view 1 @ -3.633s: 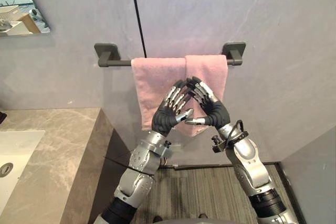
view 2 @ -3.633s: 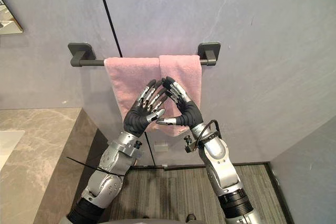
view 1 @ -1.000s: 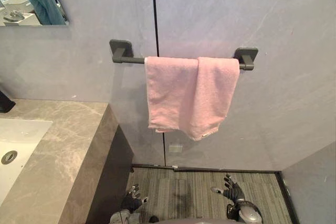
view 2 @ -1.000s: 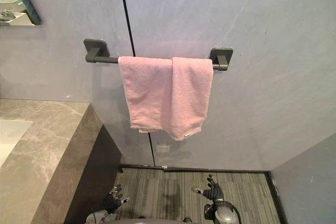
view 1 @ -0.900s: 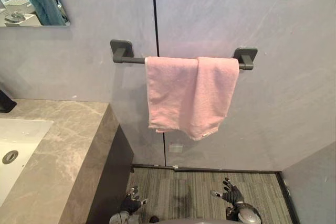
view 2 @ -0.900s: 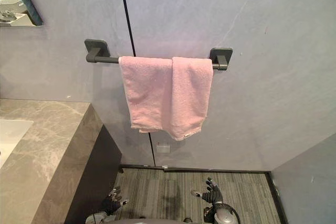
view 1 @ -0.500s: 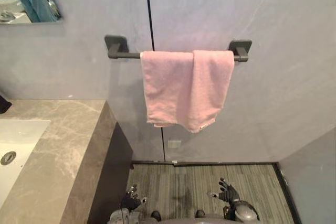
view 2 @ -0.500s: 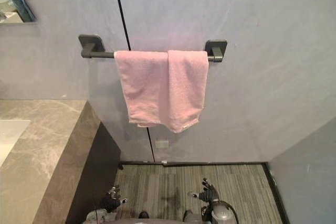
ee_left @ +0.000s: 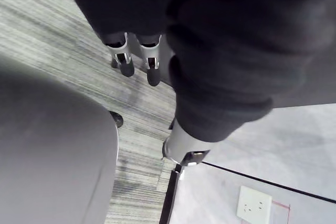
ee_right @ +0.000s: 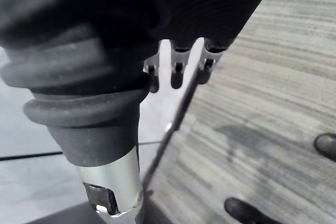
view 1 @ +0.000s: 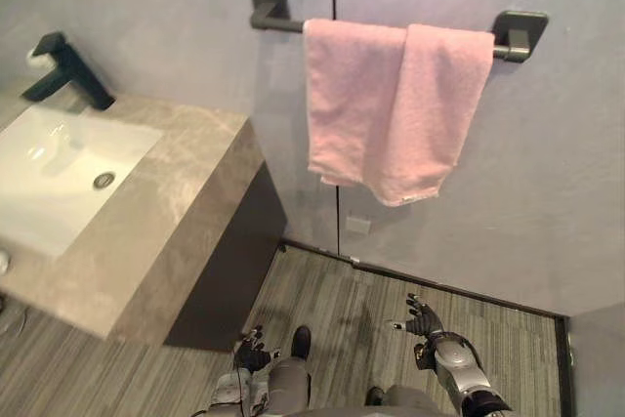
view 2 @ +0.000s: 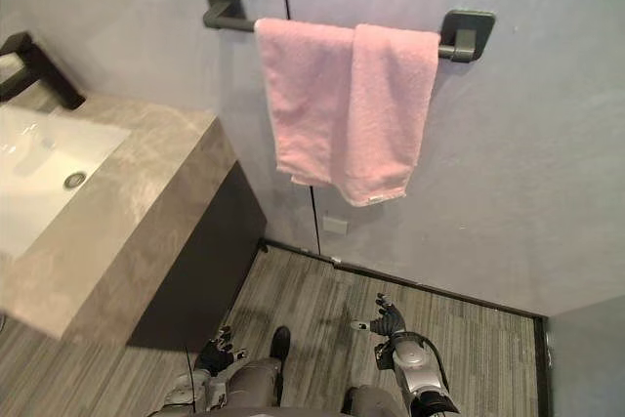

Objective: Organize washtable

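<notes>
Here, pink towel (view 1: pixel 391 104) over rail (view 1: pixel 283 22), left hand (view 1: pixel 251 352), right hand (view 1: pixel 423 321) low, relaxed

Marble washtable (view 1: pixel 186 187) carries white sink (view 1: pixel 54 168), black faucet (view 1: pixel 66 70).

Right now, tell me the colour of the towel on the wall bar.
Plain pink; the towel shows best in the left eye view.

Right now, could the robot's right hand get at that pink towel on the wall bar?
Probably yes, once the arm lifts: the right hand hangs open low by the floor, well below the pink towel draped over the dark bar, and nothing stands between them.
</notes>
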{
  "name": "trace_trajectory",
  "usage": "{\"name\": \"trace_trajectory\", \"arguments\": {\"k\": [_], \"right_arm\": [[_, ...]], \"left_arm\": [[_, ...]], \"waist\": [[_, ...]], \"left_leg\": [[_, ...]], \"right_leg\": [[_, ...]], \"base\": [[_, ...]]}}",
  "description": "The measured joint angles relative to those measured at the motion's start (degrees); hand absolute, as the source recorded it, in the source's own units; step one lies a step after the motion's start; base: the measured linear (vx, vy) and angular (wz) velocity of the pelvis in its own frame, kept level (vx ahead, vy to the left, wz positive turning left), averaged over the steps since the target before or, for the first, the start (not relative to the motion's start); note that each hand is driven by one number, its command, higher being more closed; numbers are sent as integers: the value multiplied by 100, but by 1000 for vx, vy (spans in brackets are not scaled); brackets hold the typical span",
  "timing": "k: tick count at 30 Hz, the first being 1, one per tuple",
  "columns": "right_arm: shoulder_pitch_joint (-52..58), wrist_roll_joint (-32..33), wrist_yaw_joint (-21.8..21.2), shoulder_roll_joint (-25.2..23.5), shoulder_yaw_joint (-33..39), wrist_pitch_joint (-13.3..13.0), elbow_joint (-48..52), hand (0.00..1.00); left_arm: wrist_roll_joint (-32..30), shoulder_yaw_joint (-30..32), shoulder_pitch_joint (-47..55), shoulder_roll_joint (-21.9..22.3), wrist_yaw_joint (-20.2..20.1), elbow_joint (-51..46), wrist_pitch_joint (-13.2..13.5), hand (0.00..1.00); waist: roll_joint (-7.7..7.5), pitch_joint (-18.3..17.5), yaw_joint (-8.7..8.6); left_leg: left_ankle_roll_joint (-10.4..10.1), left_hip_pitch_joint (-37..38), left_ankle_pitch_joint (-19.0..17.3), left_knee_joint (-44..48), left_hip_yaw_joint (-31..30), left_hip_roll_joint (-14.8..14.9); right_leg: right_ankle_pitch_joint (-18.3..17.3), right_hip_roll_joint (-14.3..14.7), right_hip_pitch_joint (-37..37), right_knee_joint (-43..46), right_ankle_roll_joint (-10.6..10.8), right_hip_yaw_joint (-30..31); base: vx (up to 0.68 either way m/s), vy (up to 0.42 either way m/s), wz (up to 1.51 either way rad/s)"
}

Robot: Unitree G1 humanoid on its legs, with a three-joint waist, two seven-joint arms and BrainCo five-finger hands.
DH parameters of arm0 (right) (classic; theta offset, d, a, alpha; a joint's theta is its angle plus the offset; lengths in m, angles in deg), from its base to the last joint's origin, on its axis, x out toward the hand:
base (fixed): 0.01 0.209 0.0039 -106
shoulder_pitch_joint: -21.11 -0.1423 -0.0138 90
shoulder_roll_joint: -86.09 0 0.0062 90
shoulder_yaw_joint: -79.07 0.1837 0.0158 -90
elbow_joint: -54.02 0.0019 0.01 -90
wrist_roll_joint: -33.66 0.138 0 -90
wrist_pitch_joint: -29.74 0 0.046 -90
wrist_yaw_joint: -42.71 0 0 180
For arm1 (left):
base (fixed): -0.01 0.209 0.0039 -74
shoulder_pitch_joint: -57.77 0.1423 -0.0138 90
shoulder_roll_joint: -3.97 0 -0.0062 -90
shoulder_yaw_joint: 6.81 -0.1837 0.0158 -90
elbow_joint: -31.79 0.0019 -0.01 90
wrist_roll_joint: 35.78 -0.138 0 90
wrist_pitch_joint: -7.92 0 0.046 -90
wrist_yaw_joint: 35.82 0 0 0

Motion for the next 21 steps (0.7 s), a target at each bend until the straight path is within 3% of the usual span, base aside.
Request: {"name": "trace_trajectory", "arguments": {"k": [1, 3, 5, 9, 11, 14, 18, 21], "right_arm": [[-13, 4, 36, -23, 119, -5, 19, 0], [2, 20, 103, 13, 282, -5, 18, 0], [206, 51, 100, 44, 371, -2, 8, 0], [251, 50, 96, -11, 524, 4, -9, 0], [262, 54, 104, -60, 780, 13, -69, 0], [336, 51, 91, -209, 779, 36, -124, 0], [403, 30, 85, -227, 654, 71, -248, 0], [427, -30, 78, -318, 636, 74, -424, 0]], "left_arm": [[-1, 2, -12, -32, 3, 14, 0, 0], [-3, 26, -45, -38, 8, 33, 11, 0], [-7, 40, -38, -27, 7, 118, 12, 0], [-112, 34, -35, -19, -4, 311, -19, 0], [-290, -53, -81, 11, -8, 364, -73, 0], [-345, -210, -115, -52, -9, 387, -88, 0], [-403, -233, -56, -37, -6, 470, -84, 0], [-404, -208, -52, -36, -10, 543, -77, 0]], "waist": [[-83, 36, -10], [-142, 59, -14], [-118, 50, -49], [-43, 6, -268], [9, -71, -405], [-112, -147, -329], [-15, -184, -327], [-63, -222, -333]], "left_leg": [[218, -70, -275, 391, 140, -123], [299, -175, -834, 1204, 392, -245], [246, 145, -1585, 1992, 710, -120], [71, 966, -2136, 1760, 1045, 184], [196, 1236, -2079, 765, 1209, 108], [401, 1345, -1666, 197, 1164, -199], [568, 1379, -1529, -63, 1091, -458], [580, 1556, -1363, -440, 986, -556]], "right_leg": [[59, -131, -151, -6, -78, -79], [276, -328, -316, -86, -55, -181], [530, -427, -257, -328, -12, -413], [820, -433, -215, -526, 102, -688], [1133, -414, -199, -863, 314, -860], [1606, -516, -80, -1427, 442, -843], [1772, -728, -39, -1518, 536, -826], [1755, -806, -41, -1452, 549, -840]], "base": [[-208, -73, 58], [-198, -26, 51], [-206, 82, 54], [-154, 148, 39], [-218, 241, 54], [-162, 130, 19], [-162, 111, 9], [-110, 48, 12]]}}
